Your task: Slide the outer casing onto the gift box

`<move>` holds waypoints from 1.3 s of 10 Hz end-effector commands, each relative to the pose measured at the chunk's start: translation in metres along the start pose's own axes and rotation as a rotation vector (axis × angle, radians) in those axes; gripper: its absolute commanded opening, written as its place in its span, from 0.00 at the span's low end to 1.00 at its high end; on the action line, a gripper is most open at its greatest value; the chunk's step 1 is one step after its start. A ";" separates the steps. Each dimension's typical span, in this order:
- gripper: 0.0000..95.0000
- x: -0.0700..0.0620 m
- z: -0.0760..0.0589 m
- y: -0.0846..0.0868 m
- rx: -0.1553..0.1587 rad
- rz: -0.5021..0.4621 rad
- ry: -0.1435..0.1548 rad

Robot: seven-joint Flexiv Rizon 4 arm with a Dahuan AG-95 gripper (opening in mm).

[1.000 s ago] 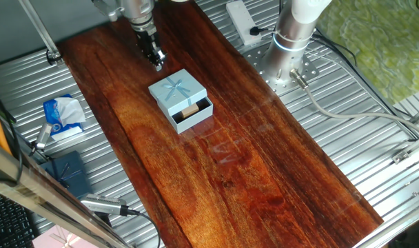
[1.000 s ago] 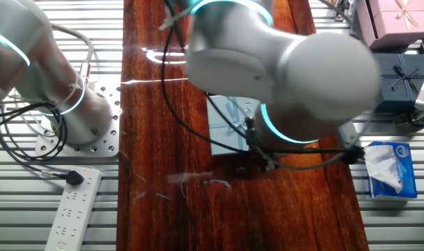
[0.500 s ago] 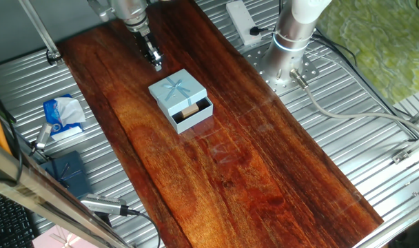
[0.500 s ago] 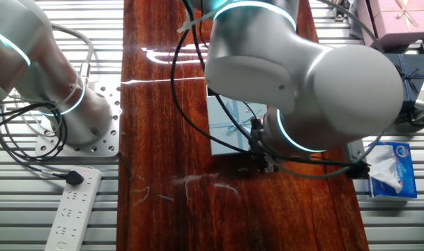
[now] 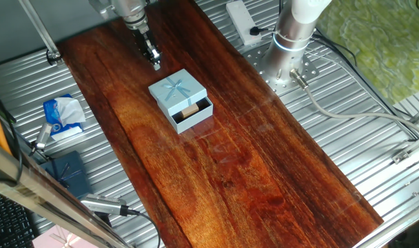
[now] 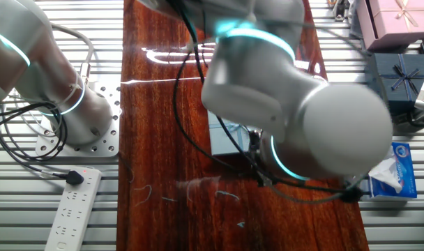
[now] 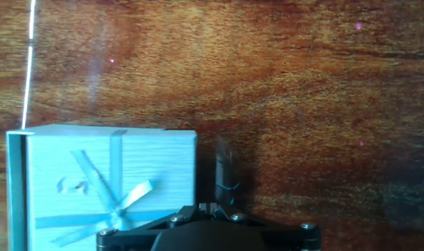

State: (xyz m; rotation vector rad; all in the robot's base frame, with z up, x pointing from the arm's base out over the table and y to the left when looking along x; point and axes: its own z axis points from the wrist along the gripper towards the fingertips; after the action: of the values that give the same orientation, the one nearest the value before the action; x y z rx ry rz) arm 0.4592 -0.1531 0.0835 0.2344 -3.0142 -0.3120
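Observation:
The outer casing (image 5: 176, 89) is a light blue lid with a pale bow, resting askew on the open gift box. The gift box (image 5: 194, 112) sticks partly out from under its near right side, showing its dark lining and a small tan piece. My gripper (image 5: 154, 60) is shut and empty. It hovers just beyond the casing's far left corner, apart from it. In the hand view the casing (image 7: 111, 185) fills the lower left and the closed gripper (image 7: 224, 183) points at bare wood to its right. In the other fixed view my arm hides most of the casing (image 6: 226, 136).
A tissue pack (image 5: 61, 116) and a dark navy box (image 5: 68, 172) lie on the metal table left of the board. A pink box (image 6: 397, 17) sits in front of them. The robot base (image 5: 292, 41) and a power strip (image 6: 72, 209) are on the other side.
My gripper has drawn slightly away from the casing's far corner. The arm has shifted in the other fixed view. The casing and gift box have not moved.

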 end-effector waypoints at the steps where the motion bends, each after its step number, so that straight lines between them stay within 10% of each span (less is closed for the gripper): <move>1: 0.00 0.002 0.007 -0.003 -0.002 0.000 -0.003; 13: 0.00 0.008 0.047 0.000 -0.036 0.053 -0.006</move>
State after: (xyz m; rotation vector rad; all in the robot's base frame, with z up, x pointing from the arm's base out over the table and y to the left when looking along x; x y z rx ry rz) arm 0.4462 -0.1451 0.0376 0.1436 -3.0105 -0.3617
